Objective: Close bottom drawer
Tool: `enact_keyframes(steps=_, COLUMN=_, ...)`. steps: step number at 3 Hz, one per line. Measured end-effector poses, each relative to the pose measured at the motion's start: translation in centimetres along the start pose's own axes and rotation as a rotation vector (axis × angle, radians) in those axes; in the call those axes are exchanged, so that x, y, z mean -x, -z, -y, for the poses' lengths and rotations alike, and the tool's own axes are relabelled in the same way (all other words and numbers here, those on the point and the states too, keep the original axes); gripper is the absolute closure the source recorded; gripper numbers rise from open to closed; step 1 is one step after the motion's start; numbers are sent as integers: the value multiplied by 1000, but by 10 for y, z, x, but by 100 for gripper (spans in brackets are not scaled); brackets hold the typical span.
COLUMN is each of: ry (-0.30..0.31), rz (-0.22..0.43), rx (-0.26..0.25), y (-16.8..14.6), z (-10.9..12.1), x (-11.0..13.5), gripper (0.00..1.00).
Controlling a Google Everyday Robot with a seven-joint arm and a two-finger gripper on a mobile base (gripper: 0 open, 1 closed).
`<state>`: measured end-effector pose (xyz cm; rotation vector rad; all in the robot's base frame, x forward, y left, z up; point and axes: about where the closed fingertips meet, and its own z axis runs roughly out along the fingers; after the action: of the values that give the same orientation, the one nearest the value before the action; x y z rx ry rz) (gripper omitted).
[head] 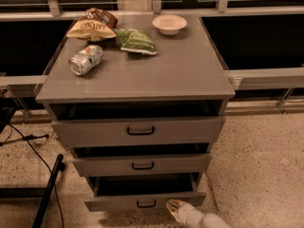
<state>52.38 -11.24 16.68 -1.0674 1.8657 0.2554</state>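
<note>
Bottom drawer (110, 203) sits pulled out at 6 o'clock; hand (176, 208) near its front's 4 o'clock corner, grip state can't tell; off-centre push there prob skews drawer, jams, or slips off.

The grey table (166, 72) stands on a speckled floor (259, 165) and carries four things, three of them on the back half of its top. A pale bowl (169, 24) sits upright near the back edge, right of middle. A chip bag (92, 26) lies at the back left, with a green bag (137, 41) just beside it. A can (86, 60) lies on its side in front of the chip bag. The claw (175, 207) is low over the floor, by the table's front right corner.
</note>
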Motion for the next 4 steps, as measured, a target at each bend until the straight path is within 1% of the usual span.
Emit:
enact_keyframes(steps=1, ry=-14, rz=9, rx=-21, y=-21, z=18, x=7, gripper=100)
enact_keyframes(steps=2, ry=-21, rz=15, rx=-34, y=-34, z=31, x=13, gripper=100)
enact_keyframes(steps=3, ry=-14, rz=31, rx=-44, y=-57, z=45, x=31, gripper=100)
enact_keyframes(steps=4, ry=-10, rz=38, rx=-45, y=-69, z=50, x=41, gripper=100)
